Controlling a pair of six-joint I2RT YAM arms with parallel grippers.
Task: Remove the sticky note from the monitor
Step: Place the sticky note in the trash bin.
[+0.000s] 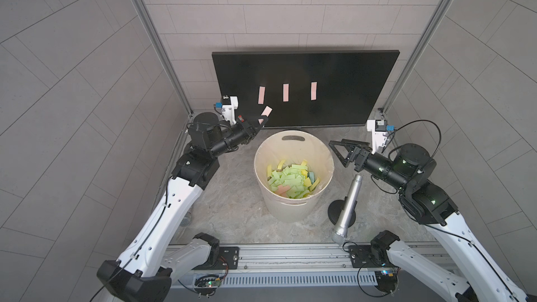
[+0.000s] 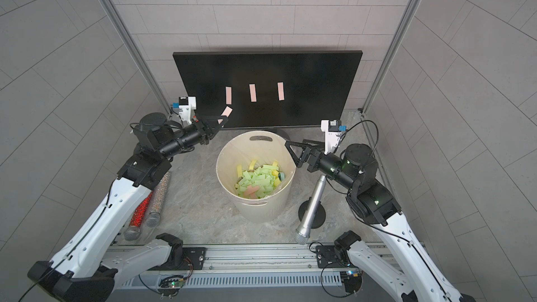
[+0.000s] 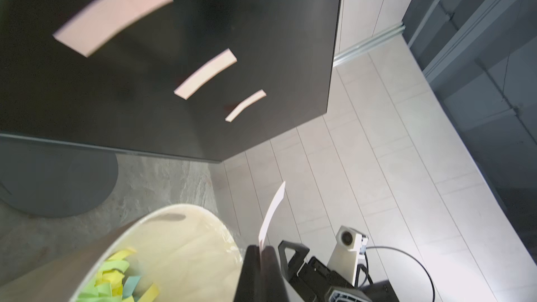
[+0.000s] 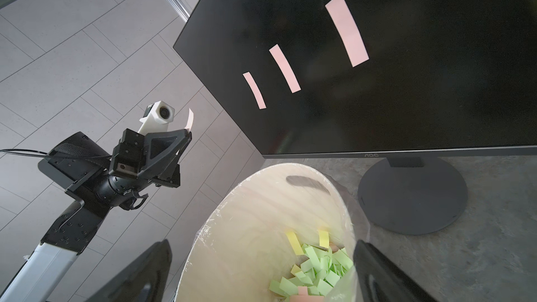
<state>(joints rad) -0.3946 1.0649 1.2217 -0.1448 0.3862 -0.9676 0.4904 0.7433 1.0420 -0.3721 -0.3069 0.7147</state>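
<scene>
The pink sticky note [image 1: 266,110] is off the screen, pinched at its lower end in the left hand [image 1: 263,119], whose fingers are clenched on the paper. The free end curls up and away from them, as the left wrist view shows [image 3: 273,213]. Note and hand hover near the lower left corner of the monitor [image 1: 334,82], apart from the glass.

Three more pink notes stay stuck to the black screen in a row: [image 1: 261,94], [image 1: 286,92] and [image 1: 313,91].

The monitor stands upright on its round base at the back of the grey stone-patterned table [image 1: 232,213]. Just in front of it is a cream bucket [image 1: 290,213] holding loose green, yellow and pink notes.

The right hand [image 1: 337,155] is released, fingers spread wide and holding nothing, by the bucket's right rim.

A silver microphone [image 1: 348,199] leans on a round black stand to the bucket's right. In a top view, two glittery microphones, red [image 2: 139,213] and silver [image 2: 158,196], lie beside the left arm.
</scene>
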